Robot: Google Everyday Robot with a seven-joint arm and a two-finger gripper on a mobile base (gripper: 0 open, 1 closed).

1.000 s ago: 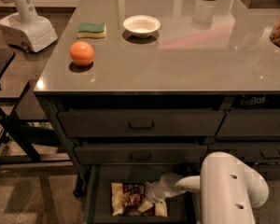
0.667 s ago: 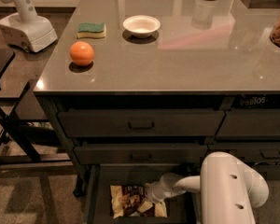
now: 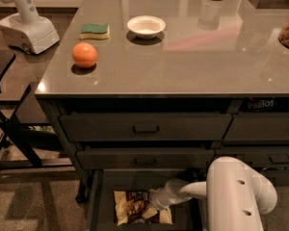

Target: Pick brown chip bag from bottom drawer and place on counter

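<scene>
Gripper [image 3: 157, 202] sits low in the bottom drawer [image 3: 99, 196], at the right end of the brown chip bag [image 3: 135, 207], which stretches leftward; its grip cannot be told.

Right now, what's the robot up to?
The robot has its arm down in the open bottom drawer, with the hand right at the brown chip bag. The bag lies flat on the drawer floor, not lifted yet. The counter above, where the bag is meant to go, holds an orange, a sponge and a white bowl toward its left side.
</scene>
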